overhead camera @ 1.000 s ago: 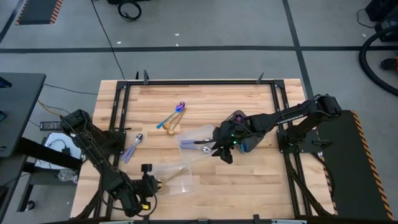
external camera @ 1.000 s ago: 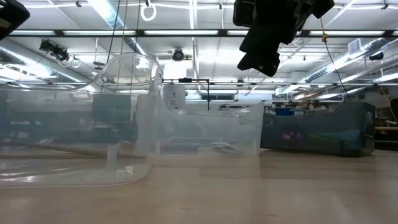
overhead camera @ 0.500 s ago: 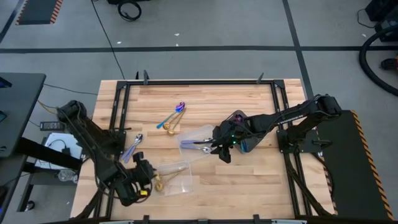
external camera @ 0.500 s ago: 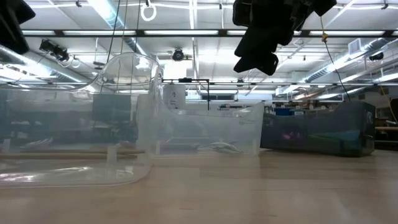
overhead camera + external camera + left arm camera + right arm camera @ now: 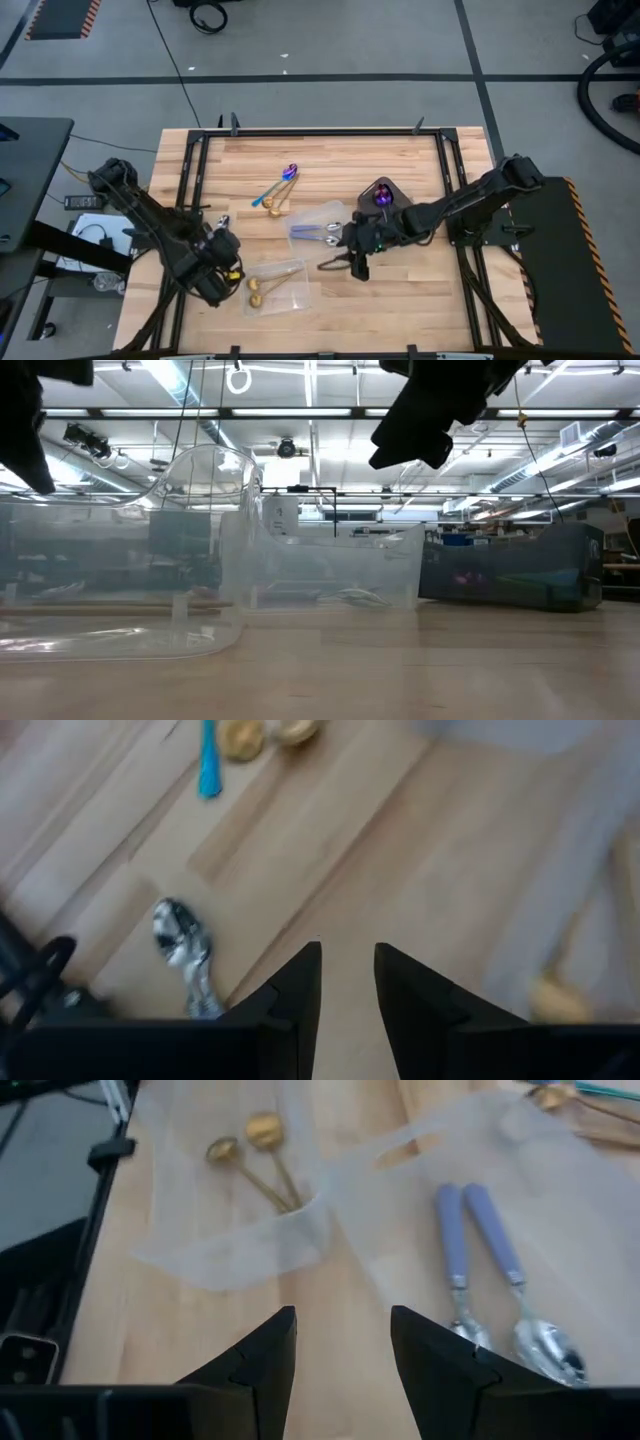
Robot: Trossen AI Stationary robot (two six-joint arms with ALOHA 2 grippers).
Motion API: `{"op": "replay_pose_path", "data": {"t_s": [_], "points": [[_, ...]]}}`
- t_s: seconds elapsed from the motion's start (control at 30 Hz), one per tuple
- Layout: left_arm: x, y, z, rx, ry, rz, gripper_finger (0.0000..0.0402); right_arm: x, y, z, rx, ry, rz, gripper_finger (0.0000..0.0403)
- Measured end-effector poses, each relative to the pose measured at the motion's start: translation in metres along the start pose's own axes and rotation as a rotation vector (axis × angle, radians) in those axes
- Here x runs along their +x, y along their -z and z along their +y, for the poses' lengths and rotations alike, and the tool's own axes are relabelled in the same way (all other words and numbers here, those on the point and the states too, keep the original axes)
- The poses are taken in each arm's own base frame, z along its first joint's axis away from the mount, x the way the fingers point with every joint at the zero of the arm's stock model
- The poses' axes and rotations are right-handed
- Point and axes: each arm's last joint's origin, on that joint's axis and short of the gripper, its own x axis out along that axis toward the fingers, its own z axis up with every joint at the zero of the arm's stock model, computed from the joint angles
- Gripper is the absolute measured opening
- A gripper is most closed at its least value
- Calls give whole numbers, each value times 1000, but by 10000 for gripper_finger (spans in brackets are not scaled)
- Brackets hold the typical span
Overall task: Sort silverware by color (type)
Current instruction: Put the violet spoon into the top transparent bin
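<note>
The silverware lies in groups. Two gold spoons (image 5: 254, 291) rest in the near clear tray (image 5: 290, 285). Two lavender-handled silver spoons (image 5: 480, 1250) lie in the far clear tray (image 5: 325, 215). A purple spoon (image 5: 380, 197) sits in the dark grey tray (image 5: 392, 186). A third silver spoon (image 5: 180, 945) lies on the wood at the left. Loose gold, blue-handled and iridescent spoons (image 5: 280, 188) lie farther back. My left gripper (image 5: 226, 246) hovers open near that silver spoon. My right gripper (image 5: 351, 264) hovers open beside the far tray. Both hold nothing.
A black metal frame (image 5: 320, 131) borders the wooden table top. In the low view the two clear trays (image 5: 200, 560) stand across the table, with both arms dark above them. Bare wood (image 5: 400, 290) lies at the near right.
My left gripper has gone from the near clear tray's near left corner toward the table's far edge, rising a little and rolling about its own line. My right gripper has swung a short way toward the near edge, away from the far clear tray, staying open.
</note>
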Motion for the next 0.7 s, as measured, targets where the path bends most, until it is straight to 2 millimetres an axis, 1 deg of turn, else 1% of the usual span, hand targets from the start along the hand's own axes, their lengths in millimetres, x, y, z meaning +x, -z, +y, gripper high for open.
{"op": "replay_pose_path", "data": {"t_s": [0.2, 0.37, 0.53, 0.7], "points": [[22, -1, 11, 21, -77, 140, 103, 13, 11, 19, -65, -32, -11, 174], [29, -3, 23, 31, -82, 169, 103, 14, 14, 31, -101, -30, -55, 174], [36, 0, 41, -12, -31, 185, 102, 15, 15, 38, -129, -27, -92, 174], [45, 8, 56, -53, -8, 260, 102, 16, 15, 40, -132, -36, -102, 174]]}}
